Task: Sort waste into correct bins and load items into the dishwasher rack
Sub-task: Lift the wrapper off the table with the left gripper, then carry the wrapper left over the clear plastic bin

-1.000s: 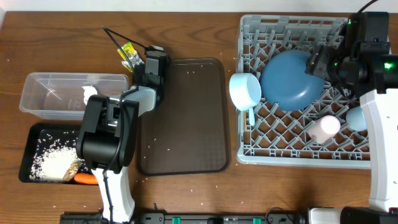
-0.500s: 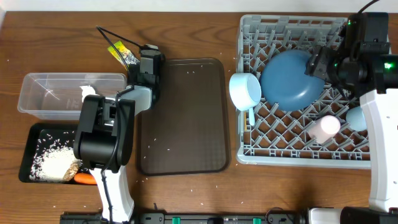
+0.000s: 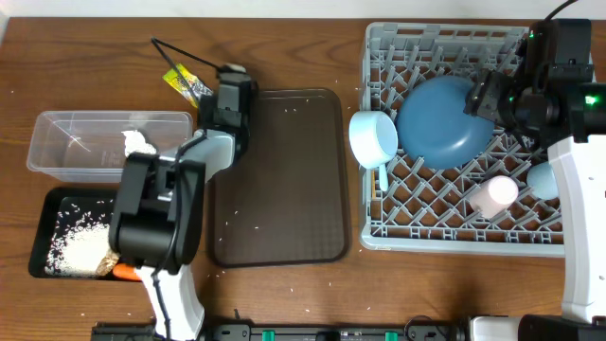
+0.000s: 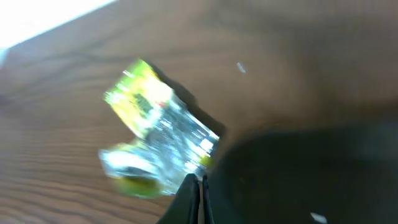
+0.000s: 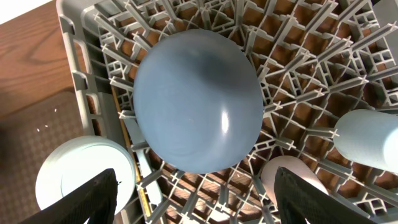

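Observation:
The crumpled yellow-green and silver wrapper (image 4: 155,134) lies on the table by the tips of my left gripper (image 4: 200,186), which is shut; from overhead the wrapper (image 3: 183,83) is just beyond the brown tray's far left corner. My right gripper (image 5: 208,205) hovers open over the grey dishwasher rack (image 3: 516,242), nothing between its fingers. In the rack lie the blue bowl (image 5: 196,102), a pink cup (image 5: 292,177) and a light-blue cup (image 5: 367,140). A light-blue mug (image 3: 374,137) leans at the rack's left edge.
A clear tub (image 3: 71,156) with a white scrap inside sits left of the arm. Below it the black tray (image 3: 43,223) holds rice (image 3: 80,246), a brown piece and the carrot (image 3: 123,273). The flat brown tray (image 3: 279,175) lies mid-table.
My left gripper closed beside the wrapper and shifted it slightly to the left. The right arm has stayed still.

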`<state>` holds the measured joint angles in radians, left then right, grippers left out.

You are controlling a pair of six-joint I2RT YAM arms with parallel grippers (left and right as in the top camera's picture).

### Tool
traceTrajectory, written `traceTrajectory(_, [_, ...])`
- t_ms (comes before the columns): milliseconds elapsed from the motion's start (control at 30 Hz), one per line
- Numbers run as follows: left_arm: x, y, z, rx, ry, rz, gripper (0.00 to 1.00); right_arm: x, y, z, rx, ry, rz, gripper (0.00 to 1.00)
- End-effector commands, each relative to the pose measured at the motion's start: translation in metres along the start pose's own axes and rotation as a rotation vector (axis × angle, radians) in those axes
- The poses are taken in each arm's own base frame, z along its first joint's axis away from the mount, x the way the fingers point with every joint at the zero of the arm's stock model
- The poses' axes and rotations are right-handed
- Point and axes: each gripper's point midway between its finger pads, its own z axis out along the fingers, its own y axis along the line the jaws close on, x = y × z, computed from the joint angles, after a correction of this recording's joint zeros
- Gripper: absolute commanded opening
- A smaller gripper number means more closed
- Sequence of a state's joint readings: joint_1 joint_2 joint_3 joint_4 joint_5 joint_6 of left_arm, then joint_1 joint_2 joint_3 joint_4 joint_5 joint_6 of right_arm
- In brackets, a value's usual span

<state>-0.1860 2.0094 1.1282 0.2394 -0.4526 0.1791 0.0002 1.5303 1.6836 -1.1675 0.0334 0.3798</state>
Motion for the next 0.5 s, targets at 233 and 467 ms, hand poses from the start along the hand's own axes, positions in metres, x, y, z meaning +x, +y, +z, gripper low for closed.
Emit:
traceTrajectory(233, [0.009,0.056,0.011,-0.059,0.046,-0.438,0.25,0.003,0.009,-0.008,-0.020,-0.012,-0.015,0.75])
traceTrajectory(467, [0.039,0.081,0.022,-0.075,0.139,-0.745,0.27,0.005,0.014,-0.008,-0.028,-0.009,-0.029,0.76])
